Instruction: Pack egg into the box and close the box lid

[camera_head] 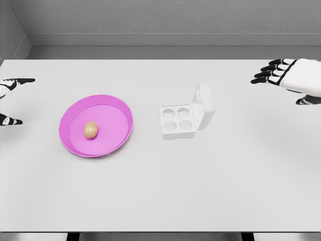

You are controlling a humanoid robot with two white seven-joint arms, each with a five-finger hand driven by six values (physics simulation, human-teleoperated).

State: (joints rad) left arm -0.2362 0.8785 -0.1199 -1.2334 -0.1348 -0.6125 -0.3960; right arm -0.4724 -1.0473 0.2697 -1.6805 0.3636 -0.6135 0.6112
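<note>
Egg (pixel 91 130) in pink plate (pixel 113 145), near left robot hand (pixel 10 100): fragile, slippery (pinch its sides lightly). Both robot hands spread, empty; right robot hand (pixel 291 75) nearer egg box (pixel 186 119), lid up.

Simulated lab: bare white table (pixel 160 201)

Bright, even, diffuse light (a clean render); shadows faint and soft, no glare, no blur.
</note>
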